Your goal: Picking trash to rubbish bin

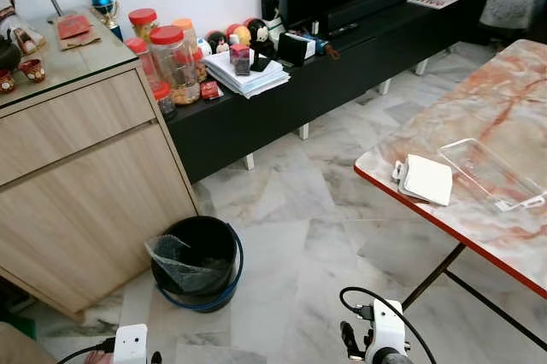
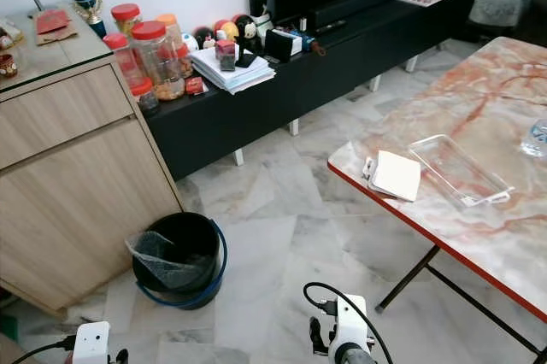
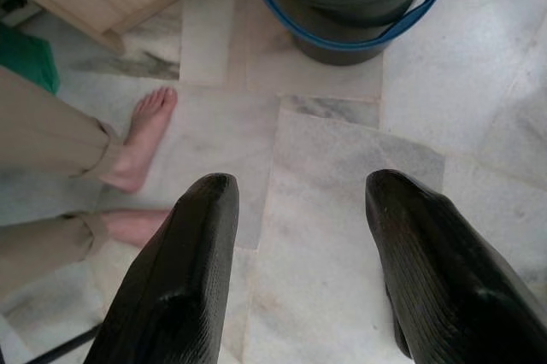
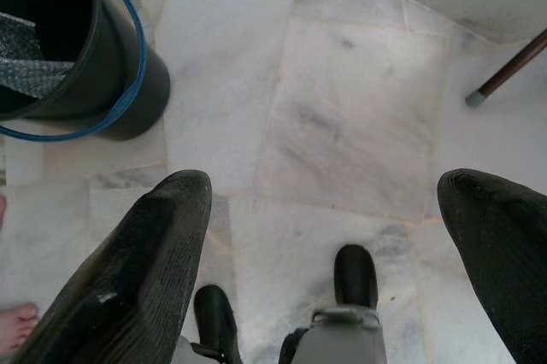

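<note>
Facing black bin (image 1: 198, 261), both claws spread, no legible txt.

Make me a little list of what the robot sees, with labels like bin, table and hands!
bin: black bucket with a blue handle, on the marble floor beside the wooden cabinet
in the bin: crumpled bubble wrap
table: marble-patterned table on the robot's right
on the table: white flat packet beside a clear plastic tray
left hand: open, empty, above the floor
right hand: open, empty, above the floor
person: bare feet near the bin
</note>
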{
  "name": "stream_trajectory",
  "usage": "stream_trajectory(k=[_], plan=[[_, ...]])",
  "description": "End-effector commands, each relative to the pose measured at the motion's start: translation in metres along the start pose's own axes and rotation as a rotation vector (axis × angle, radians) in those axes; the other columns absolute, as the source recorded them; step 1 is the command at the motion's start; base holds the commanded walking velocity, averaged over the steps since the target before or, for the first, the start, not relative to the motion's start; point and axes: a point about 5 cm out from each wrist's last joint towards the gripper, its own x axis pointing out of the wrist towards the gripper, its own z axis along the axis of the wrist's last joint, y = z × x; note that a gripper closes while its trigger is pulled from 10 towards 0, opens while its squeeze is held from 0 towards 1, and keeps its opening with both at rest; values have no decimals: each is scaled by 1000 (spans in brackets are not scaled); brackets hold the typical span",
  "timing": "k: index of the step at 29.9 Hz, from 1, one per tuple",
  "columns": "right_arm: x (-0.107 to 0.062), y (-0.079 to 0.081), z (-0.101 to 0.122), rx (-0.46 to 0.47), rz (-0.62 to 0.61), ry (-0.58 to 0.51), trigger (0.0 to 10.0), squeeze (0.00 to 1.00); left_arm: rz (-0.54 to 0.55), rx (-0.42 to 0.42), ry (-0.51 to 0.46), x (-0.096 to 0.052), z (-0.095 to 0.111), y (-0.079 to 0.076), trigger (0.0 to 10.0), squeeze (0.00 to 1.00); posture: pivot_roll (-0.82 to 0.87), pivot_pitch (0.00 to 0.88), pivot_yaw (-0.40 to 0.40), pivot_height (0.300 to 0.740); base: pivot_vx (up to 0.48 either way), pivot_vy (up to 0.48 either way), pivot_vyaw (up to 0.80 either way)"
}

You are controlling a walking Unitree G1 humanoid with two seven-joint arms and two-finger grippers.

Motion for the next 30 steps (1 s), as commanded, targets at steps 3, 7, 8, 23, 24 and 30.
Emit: stream_trajectory(k=[3,7,8,23,24,30], plan=[[1,3,1,19,-1,-4,10000,0,-1,34,18,-1,-4,2,10000,0,75,0,92,740,0,87,-765],[1,2,2,53,-12,-8,10000,0,-14,79,58,-1,-7,2,10000,0,75,0,96,740,0,0,-763],[1,1,2,57,-13,-10,10000,0,-11,116,72,-2,-9,2,10000,0,75,0,96,740,0,0,-763],[1,2,2,59,-14,-10,10000,0,14,129,105,-3,-15,7,10000,0,76,0,101,740,0,-134,-763],[1,2,2,59,-14,-10,10000,0,14,129,105,-3,-15,7,10000,0,76,0,101,740,0,0,-763],[1,2,2,60,-14,-10,10000,0,15,132,111,-3,-16,7,10000,0,76,0,101,740,0,0,-763]])
